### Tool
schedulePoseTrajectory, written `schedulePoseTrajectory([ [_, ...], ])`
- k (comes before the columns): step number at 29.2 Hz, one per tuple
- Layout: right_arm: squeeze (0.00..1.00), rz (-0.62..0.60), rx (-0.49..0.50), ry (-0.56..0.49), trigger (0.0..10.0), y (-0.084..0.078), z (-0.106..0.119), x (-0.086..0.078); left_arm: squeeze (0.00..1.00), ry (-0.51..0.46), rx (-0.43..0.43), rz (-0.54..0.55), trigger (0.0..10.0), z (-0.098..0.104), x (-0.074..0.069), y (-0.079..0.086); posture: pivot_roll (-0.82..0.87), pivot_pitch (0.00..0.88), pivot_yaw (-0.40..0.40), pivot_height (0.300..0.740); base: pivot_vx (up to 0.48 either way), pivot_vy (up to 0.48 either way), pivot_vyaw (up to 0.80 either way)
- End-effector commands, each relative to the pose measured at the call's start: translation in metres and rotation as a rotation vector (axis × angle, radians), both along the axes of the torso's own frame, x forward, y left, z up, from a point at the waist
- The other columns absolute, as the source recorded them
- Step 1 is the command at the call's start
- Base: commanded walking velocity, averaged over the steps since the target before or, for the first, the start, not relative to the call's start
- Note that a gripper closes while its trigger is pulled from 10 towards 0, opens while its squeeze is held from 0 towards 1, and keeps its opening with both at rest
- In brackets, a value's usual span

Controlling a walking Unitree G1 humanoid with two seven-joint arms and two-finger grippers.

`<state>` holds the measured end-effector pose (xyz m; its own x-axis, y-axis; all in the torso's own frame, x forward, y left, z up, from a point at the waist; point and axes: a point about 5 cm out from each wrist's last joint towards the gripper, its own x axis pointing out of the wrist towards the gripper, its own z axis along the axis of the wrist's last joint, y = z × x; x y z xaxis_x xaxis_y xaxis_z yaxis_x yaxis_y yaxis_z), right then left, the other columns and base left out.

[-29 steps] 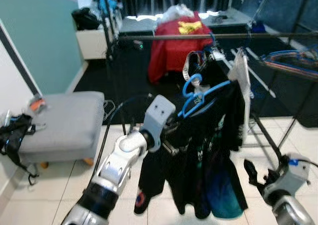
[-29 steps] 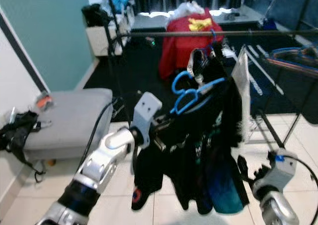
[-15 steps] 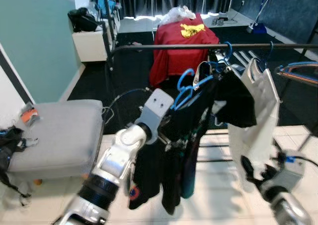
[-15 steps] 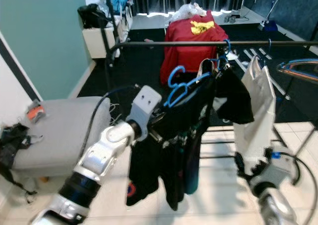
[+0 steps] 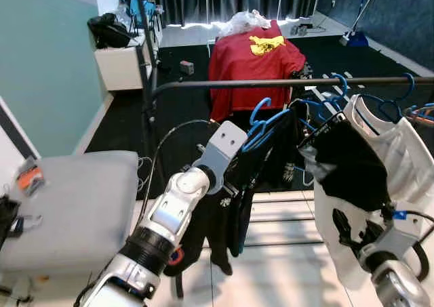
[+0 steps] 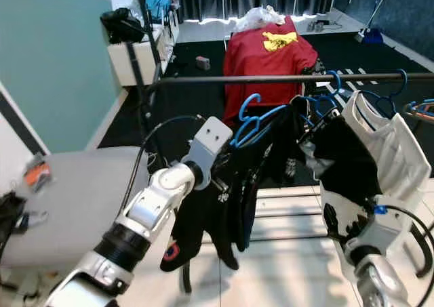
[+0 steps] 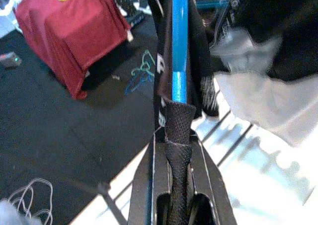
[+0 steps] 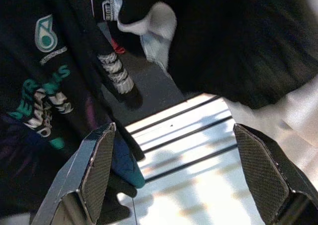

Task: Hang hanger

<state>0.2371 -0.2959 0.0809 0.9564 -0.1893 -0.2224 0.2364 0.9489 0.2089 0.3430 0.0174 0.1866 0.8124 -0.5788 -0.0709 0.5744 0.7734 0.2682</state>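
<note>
We're gripping the blue hanger (image 5: 261,125) w/ black shirt (image 5: 234,198) in our left gripper (image 7: 179,120), fingers clamped, hook just under the rail (image 5: 224,85) at frame center, not yet on; right gripper (image 8: 181,170) hanging wide open, empty.

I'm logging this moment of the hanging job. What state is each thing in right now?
Blue hanger: carrying a black garment, gripped by the left tool, hook just below the rail, not yet on it.
Left tool: shut on the hanger.
Right tool: open, holding nothing.
Rail: level, other blue hangers hooked on it.
White shirt: hanging from the rail.
</note>
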Motion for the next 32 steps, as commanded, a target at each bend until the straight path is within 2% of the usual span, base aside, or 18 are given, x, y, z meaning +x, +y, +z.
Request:
schedulePoseTrajectory([
  [1, 0.00, 0.005, -0.008, -0.024, 10.0, 0.002, 0.004, 0.003, 0.00, -0.013, -0.017, 0.025, 10.0, 0.005, 0.003, 0.006, 0.02, 0.000, 0.057, 0.740, 0.431, 0.000, 0.00],
  [5, 0.00, 0.005, -0.013, -0.028, 10.0, 0.001, 0.006, 0.004, 0.00, -0.007, -0.066, 0.036, 10.0, 0.011, 0.003, 0.004, 0.02, 0.000, 0.057, 0.740, 0.398, 0.000, 0.00],
  [8, 0.00, 0.007, -0.018, -0.032, 10.0, 0.001, 0.007, 0.005, 0.00, 0.010, -0.117, 0.049, 10.0, 0.016, 0.003, 0.002, 0.02, 0.000, 0.057, 0.740, 0.000, 0.000, 0.00],
  [16, 0.00, 0.006, -0.027, -0.032, 10.0, 0.000, 0.009, 0.006, 0.00, 0.089, -0.131, 0.097, 10.0, 0.008, 0.004, 0.002, 0.02, 0.000, 0.057, 0.740, 0.000, 0.000, 0.00],
  [18, 0.00, 0.004, -0.032, -0.034, 10.0, -0.001, 0.012, 0.007, 0.00, 0.195, -0.150, 0.194, 10.0, -0.007, 0.007, 0.010, 0.02, 0.000, 0.057, 0.740, 0.000, 0.000, 0.00],
  [20, 0.00, 0.004, -0.032, -0.034, 10.0, -0.001, 0.012, 0.007, 0.00, 0.195, -0.150, 0.194, 10.0, -0.007, 0.007, 0.010, 0.02, 0.000, 0.057, 0.740, 0.000, 0.000, 0.00],
  [23, 0.00, 0.000, -0.038, -0.037, 10.0, -0.003, 0.015, 0.007, 0.00, 0.255, -0.169, 0.330, 10.0, -0.018, 0.011, 0.030, 0.02, 0.000, 0.056, 0.740, 0.000, 0.000, 0.00],
  [28, 0.00, -0.002, -0.040, -0.037, 10.0, -0.004, 0.016, 0.006, 0.00, 0.267, -0.160, 0.378, 10.0, -0.023, 0.010, 0.041, 0.02, 0.000, 0.056, 0.740, 0.000, 0.000, 0.00],
  [32, 0.00, -0.002, -0.041, -0.031, 10.0, -0.004, 0.015, 0.006, 0.00, 0.315, -0.132, 0.394, 10.0, -0.037, 0.003, 0.048, 0.03, 0.000, 0.054, 0.740, 0.000, 0.000, 0.00],
])
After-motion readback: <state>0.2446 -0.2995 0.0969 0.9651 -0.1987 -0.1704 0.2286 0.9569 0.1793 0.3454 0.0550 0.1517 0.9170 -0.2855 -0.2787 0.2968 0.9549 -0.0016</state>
